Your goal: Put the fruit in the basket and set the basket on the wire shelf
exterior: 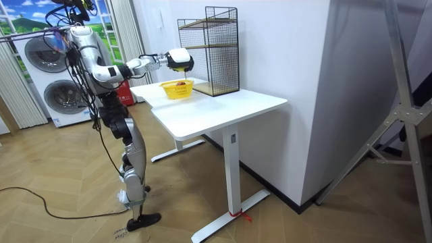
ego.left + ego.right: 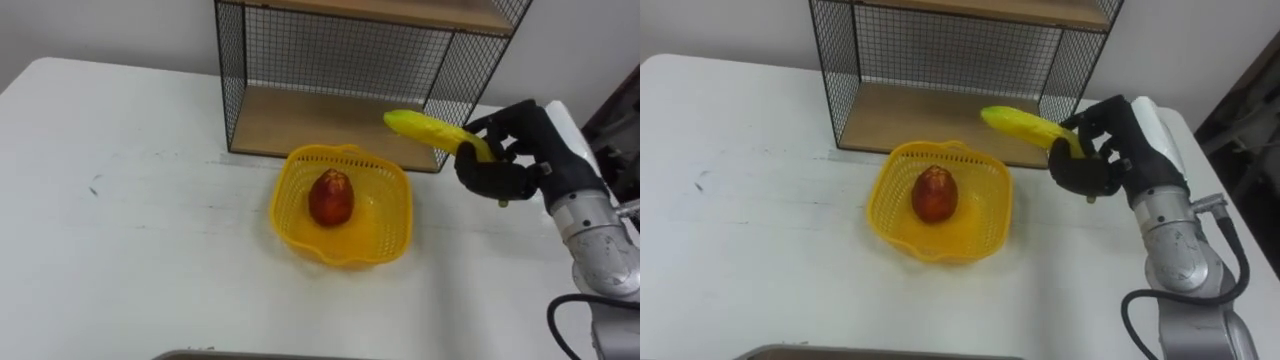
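Note:
A yellow plastic basket (image 2: 385, 235) (image 2: 985, 225) sits on the white table in front of the wire shelf (image 2: 330, 60) (image 2: 940, 60). A red fruit (image 2: 331, 197) (image 2: 934, 193) lies inside the basket. My right hand (image 2: 505, 160) (image 2: 1102, 150) is shut on a yellow banana (image 2: 425, 128) (image 2: 1025, 125), held in the air just right of the basket, with the banana's free end pointing left toward the shelf. In the room view the right hand (image 1: 179, 61) hovers over the basket (image 1: 177, 89) beside the shelf (image 1: 219, 50).
The white table (image 2: 130, 220) (image 1: 223, 104) has open room on its left half. The shelf has a wooden bottom board (image 2: 310, 120) and a wooden upper board. I stand at the table's long front side, with washing machines (image 1: 44, 67) behind me.

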Controlling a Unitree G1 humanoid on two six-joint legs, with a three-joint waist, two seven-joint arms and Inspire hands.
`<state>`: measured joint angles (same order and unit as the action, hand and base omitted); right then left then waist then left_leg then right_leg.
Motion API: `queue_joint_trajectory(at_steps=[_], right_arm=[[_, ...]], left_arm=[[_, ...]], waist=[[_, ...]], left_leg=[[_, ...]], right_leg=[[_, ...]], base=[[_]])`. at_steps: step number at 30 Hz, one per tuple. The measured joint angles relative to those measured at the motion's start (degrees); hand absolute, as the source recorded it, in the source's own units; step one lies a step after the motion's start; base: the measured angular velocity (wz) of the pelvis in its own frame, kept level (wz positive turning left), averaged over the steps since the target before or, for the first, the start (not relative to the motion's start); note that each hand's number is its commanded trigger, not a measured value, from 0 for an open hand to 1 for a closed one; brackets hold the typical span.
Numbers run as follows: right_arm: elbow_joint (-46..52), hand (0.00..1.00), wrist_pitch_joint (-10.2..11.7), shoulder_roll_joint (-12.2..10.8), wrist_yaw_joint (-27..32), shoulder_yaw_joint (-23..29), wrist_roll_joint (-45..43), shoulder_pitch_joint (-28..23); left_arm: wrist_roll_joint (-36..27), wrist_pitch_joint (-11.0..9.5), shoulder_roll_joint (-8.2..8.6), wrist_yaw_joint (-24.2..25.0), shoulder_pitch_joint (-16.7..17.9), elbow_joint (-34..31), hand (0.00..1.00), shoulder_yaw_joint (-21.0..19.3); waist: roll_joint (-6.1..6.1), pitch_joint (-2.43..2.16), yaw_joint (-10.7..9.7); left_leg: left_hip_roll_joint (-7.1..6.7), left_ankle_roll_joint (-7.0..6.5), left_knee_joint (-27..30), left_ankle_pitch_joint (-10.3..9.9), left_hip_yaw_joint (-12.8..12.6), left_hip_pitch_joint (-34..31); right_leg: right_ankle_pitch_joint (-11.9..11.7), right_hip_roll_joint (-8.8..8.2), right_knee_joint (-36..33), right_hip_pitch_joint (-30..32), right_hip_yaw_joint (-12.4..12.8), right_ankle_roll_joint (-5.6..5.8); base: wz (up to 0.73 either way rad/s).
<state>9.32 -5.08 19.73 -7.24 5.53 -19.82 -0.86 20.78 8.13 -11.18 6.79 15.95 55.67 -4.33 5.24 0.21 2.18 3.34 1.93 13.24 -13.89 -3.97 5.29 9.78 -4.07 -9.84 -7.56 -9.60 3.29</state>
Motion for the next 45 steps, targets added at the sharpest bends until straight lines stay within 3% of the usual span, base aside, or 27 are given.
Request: queue_joint_trajectory(at_steps=[16,26,27,28,29,35,45], right_arm=[[7.6,1.0,-0.1,0.0,-10.8,-5.4,-1.8,-0.6],[7.7,1.0,-0.1,0.0,-15.0,-6.2,-2.0,-0.6],[7.7,0.64,-0.1,0.0,-15.3,-6.2,-2.0,-0.6],[7.7,0.36,-0.1,0.0,-15.4,-6.2,-1.8,-0.6],[7.7,0.0,-0.1,0.0,-15.4,-6.2,-1.7,-0.6],[7.7,0.0,-0.1,0.0,-15.4,-6.3,-1.7,-0.6],[7.7,0.0,0.0,0.0,-15.4,-6.4,-1.7,-1.0]], left_arm=[[0.1,-1.0,-0.56,0.2,-0.5,-0.1,0.0,0.1],[0.1,-1.1,-0.64,0.2,-0.9,0.0,0.0,1.2],[0.1,-1.1,-0.65,0.2,-0.9,0.0,0.0,1.2],[0.0,-1.1,-0.65,0.2,-1.0,0.0,0.0,1.2],[0.0,-1.1,-0.64,0.2,-1.0,0.0,0.0,1.2],[0.0,-1.1,-0.62,0.2,-1.0,0.0,0.0,1.3],[0.0,-1.1,-0.57,0.2,-0.7,0.0,0.0,1.3]], waist=[[0.48,-0.34,1.5],[0.07,-0.06,1.4],[0.06,-0.06,1.4],[0.02,-0.03,1.4],[-0.02,0.0,1.5],[-0.29,0.17,1.5],[-0.67,-0.11,1.5]], left_leg=[[0.08,0.0,-0.4,0.0,-0.5,-0.7],[0.1,0.0,-0.4,0.0,-0.1,-1.3],[0.1,0.0,-0.3,0.0,0.0,-1.5],[0.1,0.0,-0.1,0.0,0.1,-1.7],[0.1,0.0,0.0,0.0,0.1,-1.7],[0.1,0.0,0.2,0.0,0.2,-1.9],[0.09,0.0,0.4,0.0,0.2,-2.0]], right_leg=[[0.0,0.1,-0.1,1.1,0.7,0.0],[0.0,0.1,-0.1,1.3,0.2,0.0],[0.0,0.1,-0.1,1.4,0.1,-0.01],[0.0,0.1,-0.1,1.5,0.0,-0.02],[0.0,0.09,-0.1,1.5,0.0,-0.02],[0.0,0.1,-0.1,1.7,0.0,-0.02],[0.0,0.1,-0.1,1.8,-0.1,-0.02]], base=[[-0.02],[0.01],[0.05],[0.04],[0.0],[0.0],[0.0]])
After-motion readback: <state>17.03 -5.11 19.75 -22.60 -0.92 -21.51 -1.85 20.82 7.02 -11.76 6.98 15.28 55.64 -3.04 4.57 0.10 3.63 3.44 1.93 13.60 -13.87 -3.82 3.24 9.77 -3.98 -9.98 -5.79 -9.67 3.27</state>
